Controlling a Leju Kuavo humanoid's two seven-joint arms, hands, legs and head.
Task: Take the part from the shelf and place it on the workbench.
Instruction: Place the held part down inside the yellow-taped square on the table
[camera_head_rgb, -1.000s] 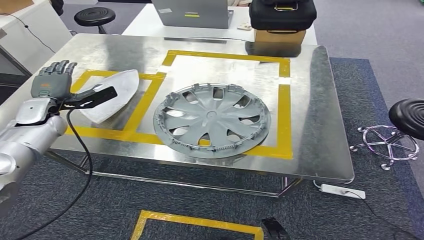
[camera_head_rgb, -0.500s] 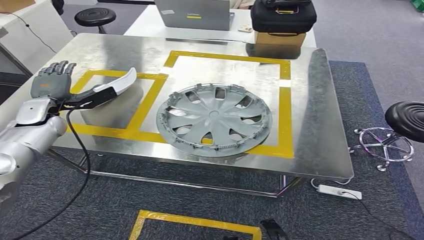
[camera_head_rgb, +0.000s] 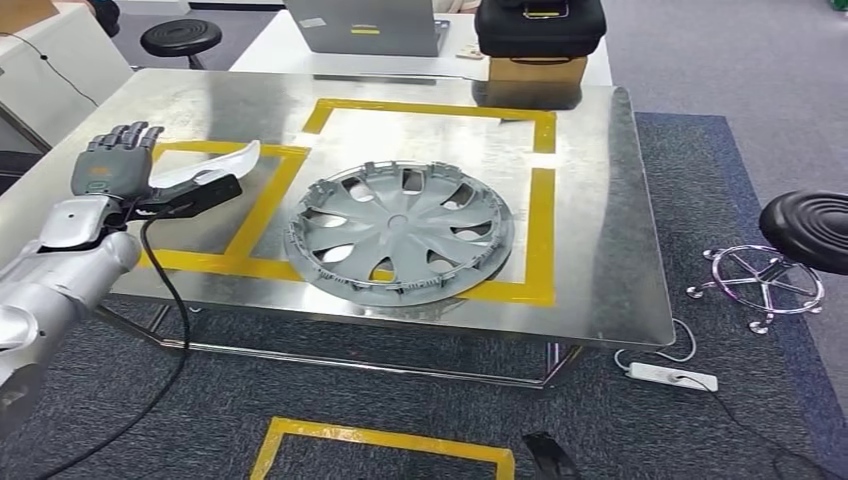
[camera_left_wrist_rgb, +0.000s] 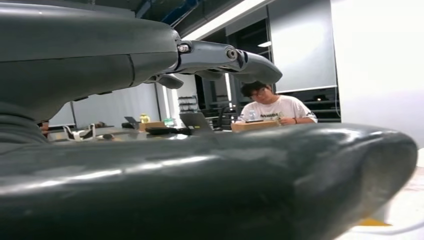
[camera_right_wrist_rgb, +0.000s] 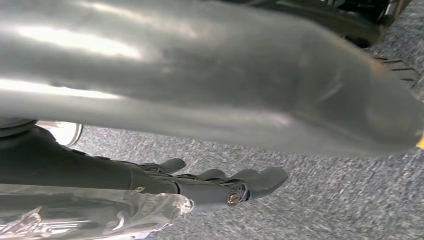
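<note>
— Two hands to report; where do you want me to start?

— Left side, then across.

— Your left hand (camera_head_rgb: 110, 165) is over the table's (camera_head_rgb: 600, 250) left edge with its back towards you, fingers (camera_head_rgb: 125, 135) lightly bent and side by side. In the left wrist view you see open room between fingers and thumb (camera_left_wrist_rgb: 210, 185), so nothing is pinched there.

— And the part?

— The part (camera_head_rgb: 215, 160) stands tilted on edge inside the smaller yellow tape (camera_head_rgb: 250, 215) frame, right against that thumb, at 9 o'clock from the hubcap (camera_head_rgb: 400, 232). Whether it leans on the thumb, you can't tell.

— Keep going.

— The hubcap lies flat, face down, on the larger frame's near left corner. At its 12 o'clock, beyond the table, you have a laptop (camera_head_rgb: 365, 25); at 1 o'clock, a black case (camera_head_rgb: 540, 25) on a box (camera_head_rgb: 530, 68). A stool (camera_head_rgb: 810, 228) stands at 3 o'clock, well apart, on the carpet.

— Right hand?

— Your right hand (camera_right_wrist_rgb: 200, 100) hangs over carpet, fingers (camera_right_wrist_rgb: 240, 185) lightly bent, apart from the thumb, holding nothing.
</note>
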